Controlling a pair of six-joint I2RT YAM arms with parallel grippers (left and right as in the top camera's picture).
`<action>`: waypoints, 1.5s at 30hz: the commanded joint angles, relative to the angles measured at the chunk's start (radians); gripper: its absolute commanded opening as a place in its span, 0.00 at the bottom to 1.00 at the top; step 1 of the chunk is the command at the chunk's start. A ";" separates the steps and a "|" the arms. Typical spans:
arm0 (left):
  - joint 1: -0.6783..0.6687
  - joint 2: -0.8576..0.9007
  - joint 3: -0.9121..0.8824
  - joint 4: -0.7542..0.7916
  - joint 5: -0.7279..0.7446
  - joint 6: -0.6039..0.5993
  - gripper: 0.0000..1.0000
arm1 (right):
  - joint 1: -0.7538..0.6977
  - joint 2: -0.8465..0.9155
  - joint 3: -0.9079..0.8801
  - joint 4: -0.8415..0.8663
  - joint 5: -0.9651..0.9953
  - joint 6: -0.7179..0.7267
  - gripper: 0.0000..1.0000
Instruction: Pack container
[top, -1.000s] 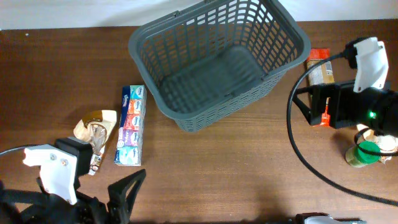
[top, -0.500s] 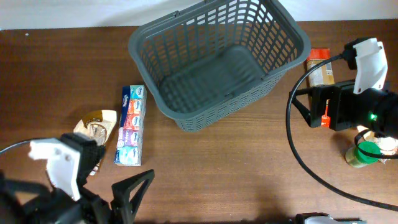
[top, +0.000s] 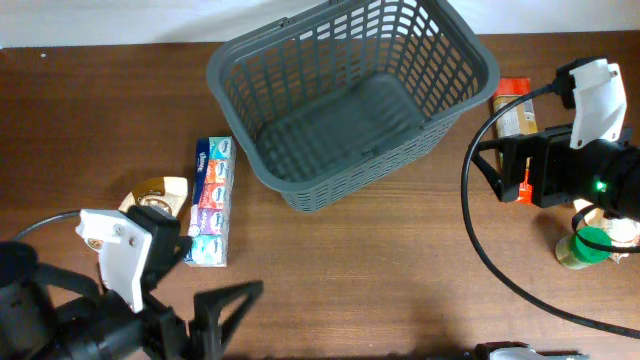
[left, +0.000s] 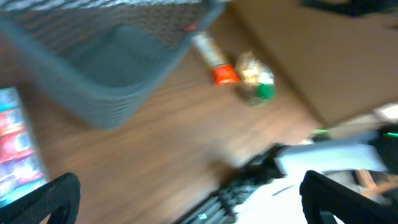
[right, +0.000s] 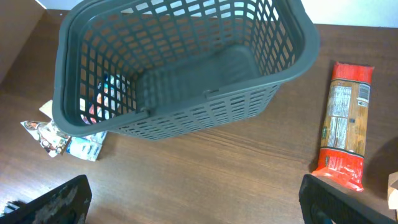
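Note:
The container, a dark grey lattice basket (top: 350, 165), stands with nothing in it at the table's back centre. Left of it lie a colourful tissue pack (top: 210, 200) and a brown packet (top: 155, 200). An orange pasta packet (top: 515, 110) and a green-lidded jar (top: 580, 248) lie to the right. My left gripper (left: 199, 199) hovers open over bare wood at the front left, in a blurred view that shows the basket (left: 106, 81) ahead. My right gripper (right: 199, 202) is open above the table, facing the basket (right: 186, 118), with the pasta packet (right: 345, 121) to its right.
My right arm (top: 570, 170) and its black cable cover part of the pasta packet and the table's right side. The left arm's white housing (top: 120, 255) sits just in front of the brown packet. The pale far table edge runs behind the basket.
My left arm has swung right towards the tissue pack, its wrist still moving. The right arm and all objects have stayed put.

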 joint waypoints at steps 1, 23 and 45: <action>-0.047 0.047 0.010 -0.003 -0.317 -0.063 1.00 | 0.006 -0.007 0.011 -0.006 0.014 -0.006 0.99; -0.541 0.549 0.604 0.308 -0.735 0.093 1.00 | 0.006 0.003 0.010 -0.026 0.000 -0.006 0.99; -1.130 0.674 0.588 -0.005 -1.133 -0.227 1.00 | 0.006 0.180 0.011 0.257 0.066 -0.015 0.99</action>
